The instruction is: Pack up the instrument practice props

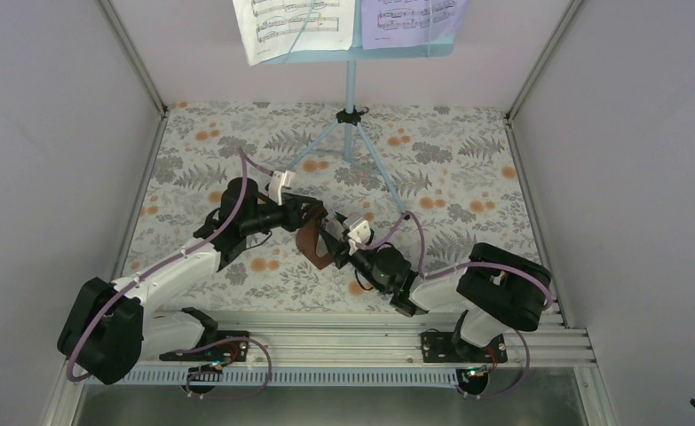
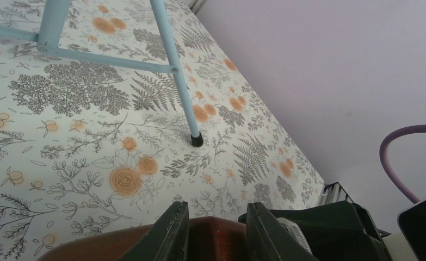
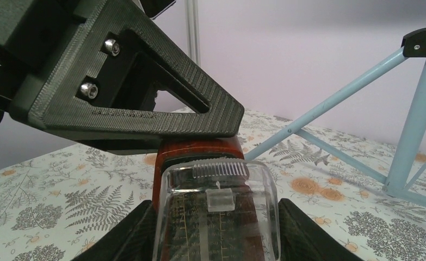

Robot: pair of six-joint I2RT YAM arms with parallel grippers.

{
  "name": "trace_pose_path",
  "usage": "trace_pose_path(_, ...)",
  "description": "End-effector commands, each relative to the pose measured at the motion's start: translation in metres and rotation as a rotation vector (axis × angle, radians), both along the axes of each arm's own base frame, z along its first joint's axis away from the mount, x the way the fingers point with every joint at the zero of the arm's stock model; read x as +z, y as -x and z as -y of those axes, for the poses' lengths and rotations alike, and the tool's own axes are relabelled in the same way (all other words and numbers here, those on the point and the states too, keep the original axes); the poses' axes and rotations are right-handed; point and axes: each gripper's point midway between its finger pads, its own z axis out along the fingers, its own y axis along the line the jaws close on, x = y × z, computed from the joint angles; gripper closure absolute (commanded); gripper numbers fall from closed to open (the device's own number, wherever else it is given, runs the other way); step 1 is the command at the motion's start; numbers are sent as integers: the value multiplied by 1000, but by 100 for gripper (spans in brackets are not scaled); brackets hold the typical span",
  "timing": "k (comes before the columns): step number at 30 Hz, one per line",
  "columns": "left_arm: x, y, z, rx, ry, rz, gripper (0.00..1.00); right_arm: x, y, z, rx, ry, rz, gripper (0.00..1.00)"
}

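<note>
cover: fern-and-flower tablecloth | sides: plain pale walls | near edge: metal rail

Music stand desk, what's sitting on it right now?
A white sheet-music page on the left and a lavender page beside it cover most of the desk; their tops run out of view.

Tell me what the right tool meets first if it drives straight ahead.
The right tool straddles the metronome, so it meets that first. Just beyond, the left tool lies across its top; depth is unclear.
</note>
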Motion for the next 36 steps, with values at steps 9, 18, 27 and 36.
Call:
trace_pose_path(9,-20,11,1,-38,-34,-64,72,-19,2,-7,1,69,-5,55)
trace_pose_path(18,-20,11,2,-49,-30,-64,72,-31,2,-16,20,112,-21,53)
trace_pose_path(27,-19,12,3,-58,-26,-62,72,-34,-1,-21,18,135,-35,49)
trace_pose_path(36,-12,9,0,-35,-42,-42,61,-31,-5,-10,-30,144,-43,14)
